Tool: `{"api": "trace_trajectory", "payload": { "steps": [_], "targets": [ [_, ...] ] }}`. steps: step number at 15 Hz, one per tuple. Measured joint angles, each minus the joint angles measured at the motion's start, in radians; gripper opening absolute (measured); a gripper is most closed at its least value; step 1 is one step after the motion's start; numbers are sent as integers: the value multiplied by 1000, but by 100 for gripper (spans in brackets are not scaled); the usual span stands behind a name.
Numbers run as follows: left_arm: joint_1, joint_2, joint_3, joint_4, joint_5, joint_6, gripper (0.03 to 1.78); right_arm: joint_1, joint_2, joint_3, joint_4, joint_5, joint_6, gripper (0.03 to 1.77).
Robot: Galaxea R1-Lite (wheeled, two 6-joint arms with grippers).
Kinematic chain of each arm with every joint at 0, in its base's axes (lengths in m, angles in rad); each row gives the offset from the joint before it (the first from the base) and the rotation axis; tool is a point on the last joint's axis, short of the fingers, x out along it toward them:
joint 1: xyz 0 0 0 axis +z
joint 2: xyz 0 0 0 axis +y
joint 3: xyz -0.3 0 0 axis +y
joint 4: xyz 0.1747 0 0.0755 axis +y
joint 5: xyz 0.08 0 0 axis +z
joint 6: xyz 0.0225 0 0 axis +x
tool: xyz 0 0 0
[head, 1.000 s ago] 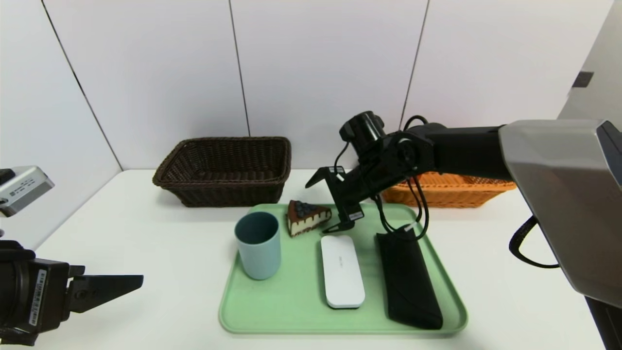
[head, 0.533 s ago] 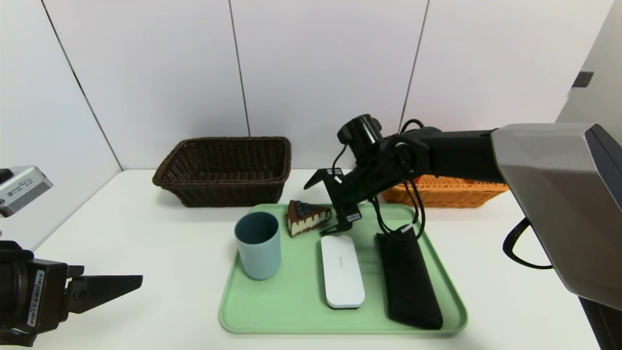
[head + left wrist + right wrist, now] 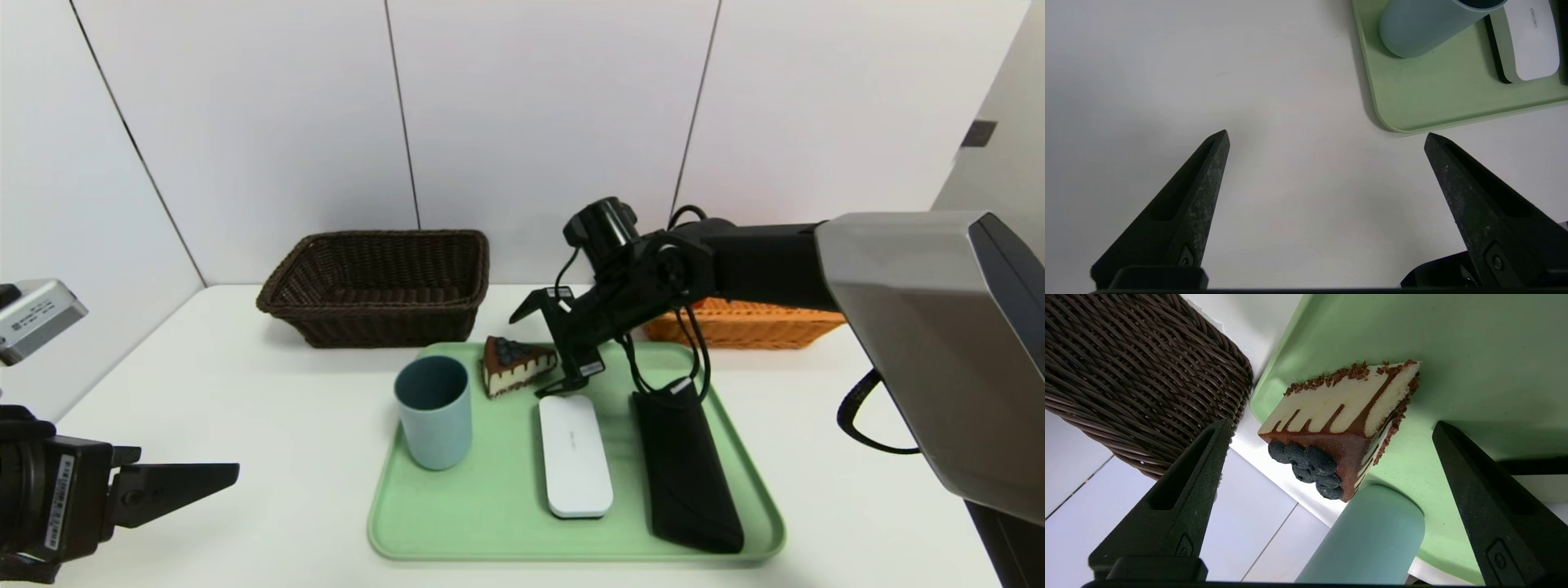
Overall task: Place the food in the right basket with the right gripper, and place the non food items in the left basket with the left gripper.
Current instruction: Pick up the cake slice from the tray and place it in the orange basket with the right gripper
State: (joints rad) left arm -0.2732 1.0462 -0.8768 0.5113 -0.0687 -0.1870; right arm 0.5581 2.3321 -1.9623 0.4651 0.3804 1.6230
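Note:
The food in view is a chocolate-topped cake wedge (image 3: 516, 365) at the back of the green tray (image 3: 490, 523). My right gripper (image 3: 537, 348) hangs open just right of it, one finger behind the wedge and one in front. In the right wrist view the cake wedge (image 3: 1343, 412) lies between the right gripper's open fingers, untouched. The teal cup (image 3: 433, 412), white case (image 3: 575, 455) and black pouch (image 3: 686, 469) rest on the tray. My left gripper (image 3: 188, 482) stays open over bare table at the near left. In the left wrist view this left gripper (image 3: 1327, 135) holds nothing.
The dark brown left basket (image 3: 380, 286) stands behind the tray's left corner. The orange-tan right basket (image 3: 759, 322) sits behind my right arm, partly hidden by it. White wall panels close off the back. White table (image 3: 245, 392) surrounds the tray.
My right gripper has edged a little left and nearer the cake wedge. The left arm has not moved.

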Motion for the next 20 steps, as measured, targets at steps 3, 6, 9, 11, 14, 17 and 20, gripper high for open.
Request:
{"api": "trace_trajectory", "payload": {
  "steps": [3,6,9,11,14,17,20],
  "targets": [
    [-1,1,3,-1,0,0,169,0,2,0,-1,-1,-2,114],
    [-2,1,4,-1,0,0,169,0,3,0,-11,-1,-3,82],
    [-2,0,4,-1,1,-2,169,0,3,0,-16,-1,-3,16],
    [-2,0,4,-2,1,-3,169,0,2,0,-16,-1,-3,16],
    [-1,-1,4,-1,1,-4,169,0,-1,0,-14,-1,-3,16],
    [-1,-5,4,0,3,-5,169,1,-19,1,-14,-1,-7,16],
    [-1,-6,5,0,3,-4,169,3,-60,1,-10,1,-11,16]
  ]
}}
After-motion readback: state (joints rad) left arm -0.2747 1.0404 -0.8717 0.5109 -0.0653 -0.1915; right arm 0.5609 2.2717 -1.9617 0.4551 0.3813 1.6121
